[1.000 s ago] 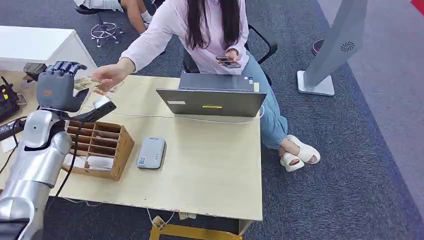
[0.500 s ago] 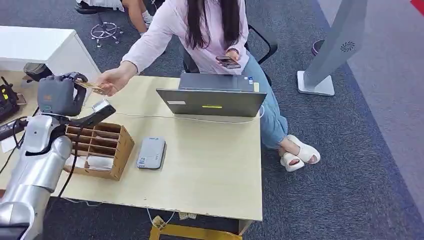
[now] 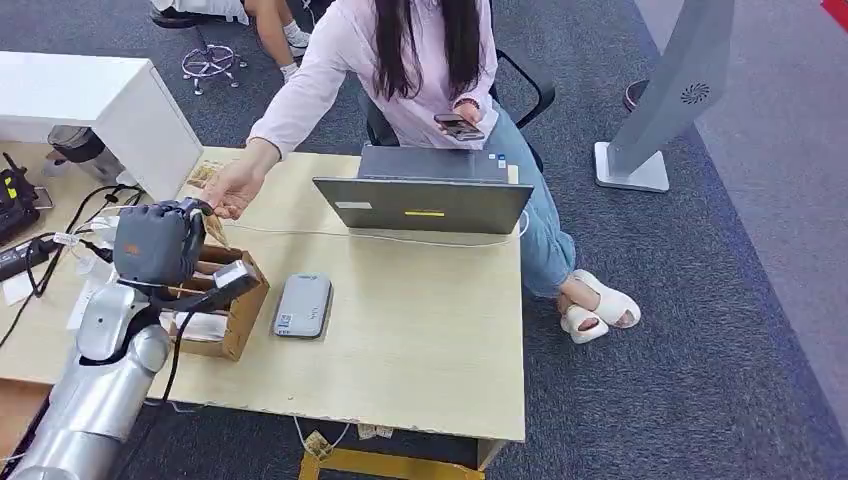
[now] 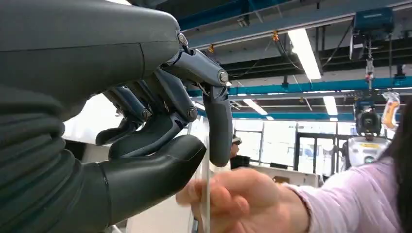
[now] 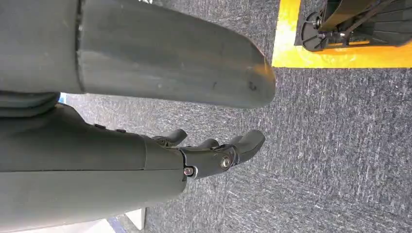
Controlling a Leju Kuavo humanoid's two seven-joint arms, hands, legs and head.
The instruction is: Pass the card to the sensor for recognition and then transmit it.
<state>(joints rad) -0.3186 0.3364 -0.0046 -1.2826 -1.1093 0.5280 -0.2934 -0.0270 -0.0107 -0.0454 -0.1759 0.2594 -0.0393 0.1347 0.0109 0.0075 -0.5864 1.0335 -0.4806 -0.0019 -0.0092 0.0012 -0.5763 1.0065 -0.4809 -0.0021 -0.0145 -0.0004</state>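
**Card taken, sensor next**

Since the earlier frame your left hand [image 3: 155, 243] has come down from the far left corner of the table [image 3: 430, 340] and now sits above the wooden organizer [image 3: 215, 300] with the card [image 3: 214, 230] pinched at its fingertips. The person's hand [image 3: 232, 186] is at the card or just beside it. Before you carry the card to the grey sensor [image 3: 302, 305] at the organizer's right side, confirm they have let go, then lower it flat over the sensor. Your left wrist view shows the card [image 4: 205, 194] edge-on between thumb and finger, with the person's hand [image 4: 243, 199] on it. Your right hand [image 5: 214, 155] hangs over carpet, fingers loosely apart, holding nothing
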